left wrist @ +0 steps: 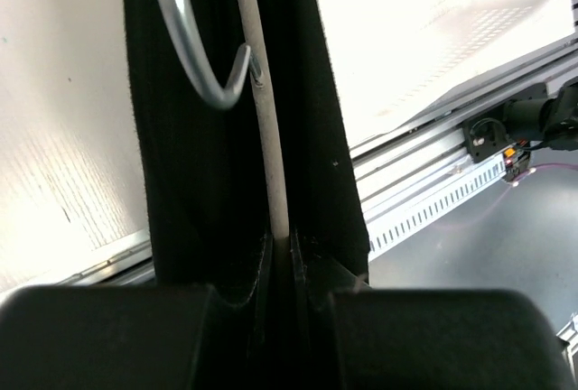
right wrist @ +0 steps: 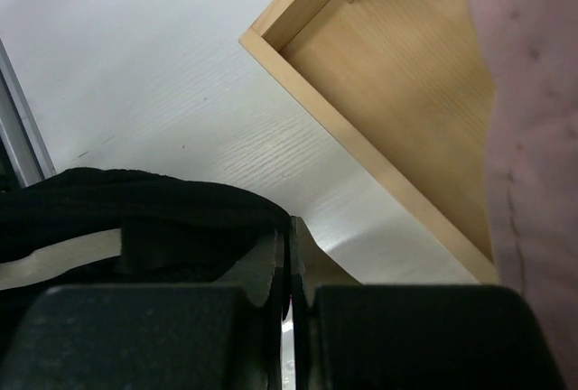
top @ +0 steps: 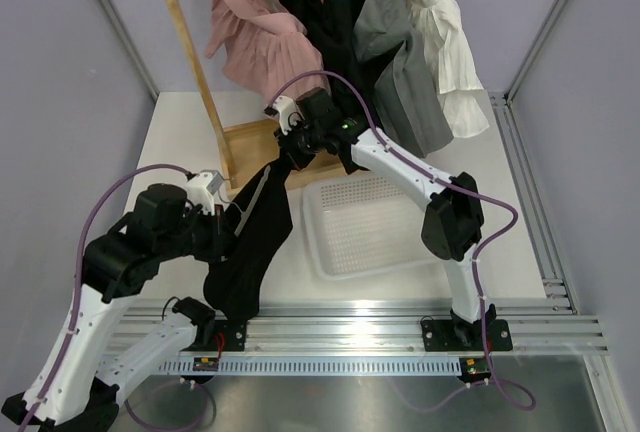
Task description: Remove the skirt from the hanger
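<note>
Status: the hanger (left wrist: pixel 263 128) and skirt (top: pixel 250 247) are off the rack (top: pixel 190 47), stretched between both arms. Left gripper (left wrist: pixel 282 242): closed narrow on the hanger's white bar, with black cloth on either side of its fingers and the metal hook (left wrist: pixel 194 74) just ahead. Right gripper (right wrist: pixel 289 227): closed, apparently pinching the skirt's edge, with cloth bunched at its left. Remaining, as judged: the skirt is still on the hanger and has yet to be pulled off
</note>
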Controlling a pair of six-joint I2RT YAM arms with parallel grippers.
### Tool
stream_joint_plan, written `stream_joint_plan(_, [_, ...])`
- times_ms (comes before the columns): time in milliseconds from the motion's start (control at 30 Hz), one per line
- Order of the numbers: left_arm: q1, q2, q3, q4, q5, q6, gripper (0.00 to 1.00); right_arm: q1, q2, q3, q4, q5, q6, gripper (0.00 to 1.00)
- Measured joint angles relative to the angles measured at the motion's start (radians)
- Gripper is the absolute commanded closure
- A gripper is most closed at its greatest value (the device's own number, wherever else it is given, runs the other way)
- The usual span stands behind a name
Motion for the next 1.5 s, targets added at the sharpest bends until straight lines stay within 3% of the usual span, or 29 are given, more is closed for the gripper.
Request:
stream_joint_plan(200, [0.000,-0.003,0.060,-0.016,-0.016,0.006,1.00,0.000,0.000,-0.037,0.005,0.004,0.013,1.00])
stream_joint_plan(1200, [-0.001,-0.100,0.079,-0.019,-0.070,-0.007,1.00,-0.068,-0.005,-0.084,0.021,-0.008,0.041,1.00])
stream_joint_plan(1400, [-0.020,-0.185,0.152,-0.098,-0.009,-0.028,1.00,-0.181,0.015,-0.121,0.068,0.171,-0.016,1.00])
stream_joint_plan(1500, [-0.021,-0.241,0.097,-0.061,0.030,-0.045,1.00,-0.249,0.019,-0.144,0.072,0.200,-0.014,1.00])
